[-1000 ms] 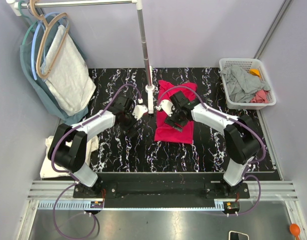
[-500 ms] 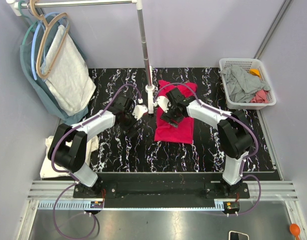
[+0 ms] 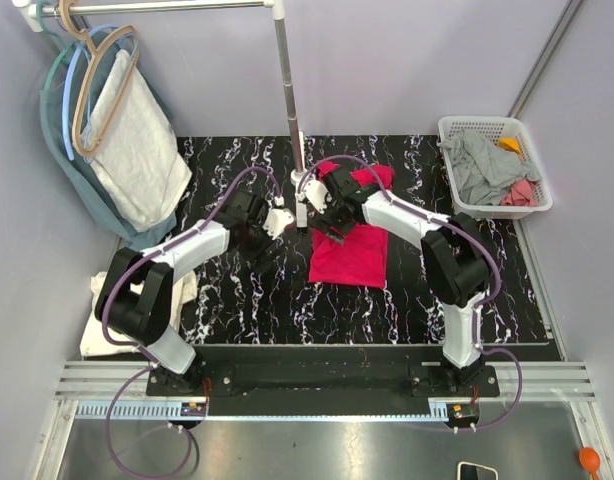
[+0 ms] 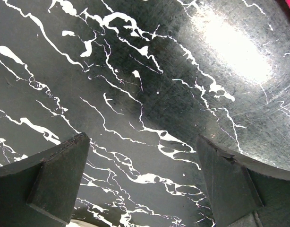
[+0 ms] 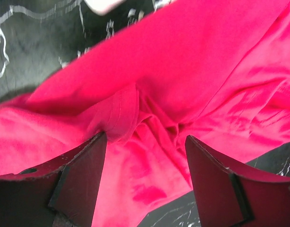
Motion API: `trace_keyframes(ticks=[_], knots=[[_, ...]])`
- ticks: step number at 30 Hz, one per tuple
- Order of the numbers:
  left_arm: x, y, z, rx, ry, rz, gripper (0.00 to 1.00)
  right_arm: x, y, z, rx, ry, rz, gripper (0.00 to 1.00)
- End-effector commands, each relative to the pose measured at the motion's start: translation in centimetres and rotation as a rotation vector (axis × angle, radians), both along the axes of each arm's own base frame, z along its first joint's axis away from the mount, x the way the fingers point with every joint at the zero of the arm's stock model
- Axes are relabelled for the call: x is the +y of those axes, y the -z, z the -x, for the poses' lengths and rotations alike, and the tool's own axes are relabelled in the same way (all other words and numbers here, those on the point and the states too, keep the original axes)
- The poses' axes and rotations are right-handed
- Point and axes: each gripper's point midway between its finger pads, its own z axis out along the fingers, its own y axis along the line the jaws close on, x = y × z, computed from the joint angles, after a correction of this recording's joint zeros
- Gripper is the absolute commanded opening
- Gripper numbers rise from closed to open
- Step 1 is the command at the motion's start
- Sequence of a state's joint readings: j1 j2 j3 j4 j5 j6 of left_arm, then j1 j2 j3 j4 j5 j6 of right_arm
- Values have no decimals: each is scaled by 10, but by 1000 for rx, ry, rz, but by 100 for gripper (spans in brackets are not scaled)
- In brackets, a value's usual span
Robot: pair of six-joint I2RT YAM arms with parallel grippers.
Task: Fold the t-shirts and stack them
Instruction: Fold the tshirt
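Observation:
A crimson red t-shirt [image 3: 352, 250] lies partly folded in the middle of the black marble table [image 3: 237, 300]. My right gripper [image 3: 325, 226] hangs open over its left edge; in the right wrist view its fingers [image 5: 88, 165] straddle a rumpled fold of the red t-shirt [image 5: 183, 71], holding nothing. My left gripper [image 3: 259, 244] is open just left of the shirt, and its wrist view shows only bare table [image 4: 145, 85] between the fingers [image 4: 60, 165]. A cream-white t-shirt [image 3: 95, 325] droops off the table's left edge. Grey [image 3: 479, 165] and pink [image 3: 522, 193] t-shirts lie in a basket.
A white basket [image 3: 457, 127] stands at the back right corner. A metal pole [image 3: 290, 100] rises from a base [image 3: 303, 182] right beside the right gripper. A teal-blue garment [image 3: 82, 190] and a pale speckled cloth [image 3: 137, 150] hang on hangers at the back left.
The right gripper has moved left and toward the back, from the shirt's middle to its left edge near the pole. The left arm has stayed still.

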State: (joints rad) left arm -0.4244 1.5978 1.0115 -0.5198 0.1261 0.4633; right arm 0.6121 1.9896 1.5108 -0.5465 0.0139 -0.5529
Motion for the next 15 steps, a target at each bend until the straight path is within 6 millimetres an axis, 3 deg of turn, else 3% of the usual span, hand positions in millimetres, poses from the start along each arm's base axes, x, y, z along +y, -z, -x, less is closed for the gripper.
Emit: trace_keyframes(ticks=[1, 8, 15], knots=[[3, -19, -18, -103, -23, 19, 99, 22, -15, -18, -51, 7, -51, 75], [12, -29, -33, -200, -96, 26, 99, 31, -18, -40, -102, 58, -77, 76], [26, -44, -50, -305, -189, 13, 99, 28, -30, -64, -210, 170, -90, 76]])
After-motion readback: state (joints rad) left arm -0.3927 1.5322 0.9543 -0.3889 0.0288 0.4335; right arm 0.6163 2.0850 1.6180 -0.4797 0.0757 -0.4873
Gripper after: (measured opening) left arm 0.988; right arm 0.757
